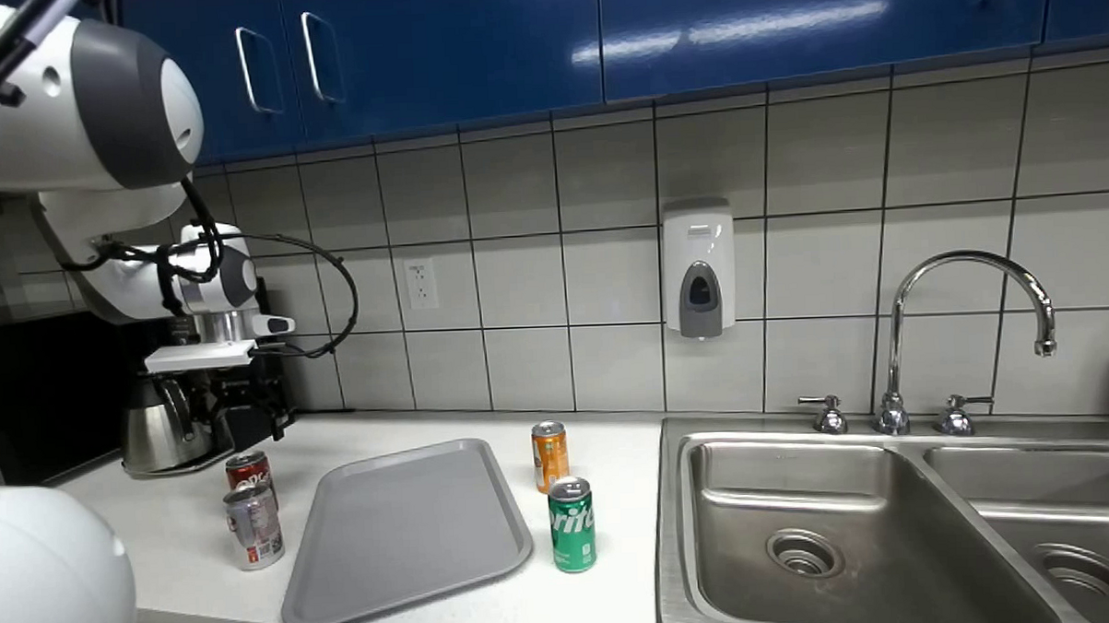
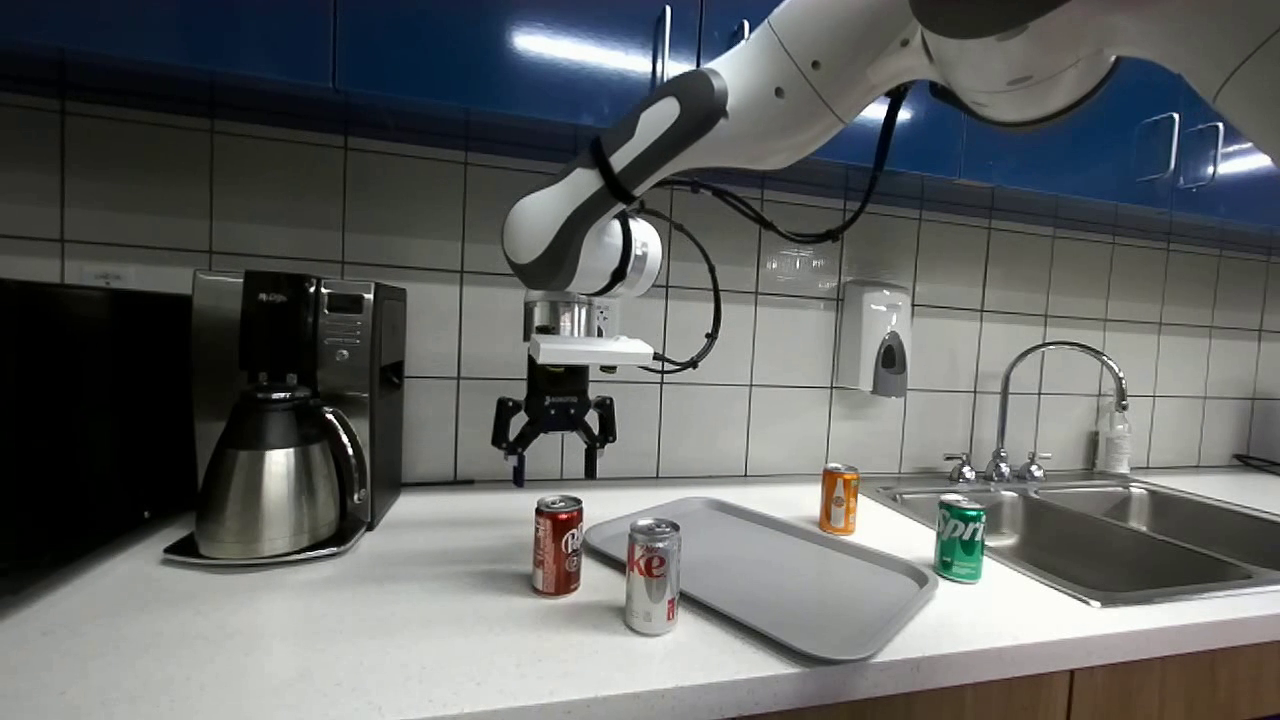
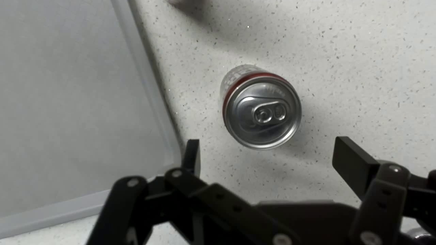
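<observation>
My gripper (image 2: pixel 555 468) hangs open above the counter, with nothing between its fingers. Nearest to it is a dark red Dr Pepper can (image 2: pixel 557 548), upright; in the wrist view its lid (image 3: pixel 262 112) lies just beyond the fingertips, apart from them. Beside that can stands a silver Coke can (image 2: pixel 652 578), which partly hides the red can (image 1: pixel 249 471) in an exterior view. A grey tray (image 2: pixel 780 570) lies flat next to both cans, and its corner shows at the left of the wrist view. Across the tray stand an orange can (image 2: pixel 839 498) and a green Sprite can (image 2: pixel 960 540).
A coffee maker (image 2: pixel 385 400) with a steel carafe (image 2: pixel 270 490) stands near the gripper, beside a black appliance (image 2: pixel 90 430). A steel double sink (image 1: pixel 677 528) with a faucet (image 1: pixel 897 336) lies past the Sprite can. Blue cabinets (image 1: pixel 453 57) hang overhead; a soap dispenser (image 1: pixel 699 270) is on the tiled wall.
</observation>
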`<state>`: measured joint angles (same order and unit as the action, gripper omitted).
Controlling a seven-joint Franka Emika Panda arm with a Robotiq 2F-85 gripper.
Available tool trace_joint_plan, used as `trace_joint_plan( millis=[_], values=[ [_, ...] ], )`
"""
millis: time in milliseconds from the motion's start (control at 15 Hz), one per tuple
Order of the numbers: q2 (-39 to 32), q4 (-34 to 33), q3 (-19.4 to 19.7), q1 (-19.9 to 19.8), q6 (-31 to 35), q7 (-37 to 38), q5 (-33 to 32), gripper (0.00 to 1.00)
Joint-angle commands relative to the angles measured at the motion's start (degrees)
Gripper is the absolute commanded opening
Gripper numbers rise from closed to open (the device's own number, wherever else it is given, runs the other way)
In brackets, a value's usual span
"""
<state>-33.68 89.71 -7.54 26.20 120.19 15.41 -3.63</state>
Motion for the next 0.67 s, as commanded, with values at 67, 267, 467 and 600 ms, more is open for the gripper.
trace_joint_plan(
  millis=[67,267,467,600],
  values=[
    [5.63,4.38,-0.90,-1.68,0.78,-0.99,-0.70,1.00],
    [8.22,6.42,-1.03,-3.01,0.90,-1.32,0.14,1.00],
    [10.68,9.19,-1.00,-4.66,1.32,-1.61,0.59,1.00],
    [12.41,11.55,-0.96,-5.81,1.58,-1.84,0.79,1.00]
  ],
)
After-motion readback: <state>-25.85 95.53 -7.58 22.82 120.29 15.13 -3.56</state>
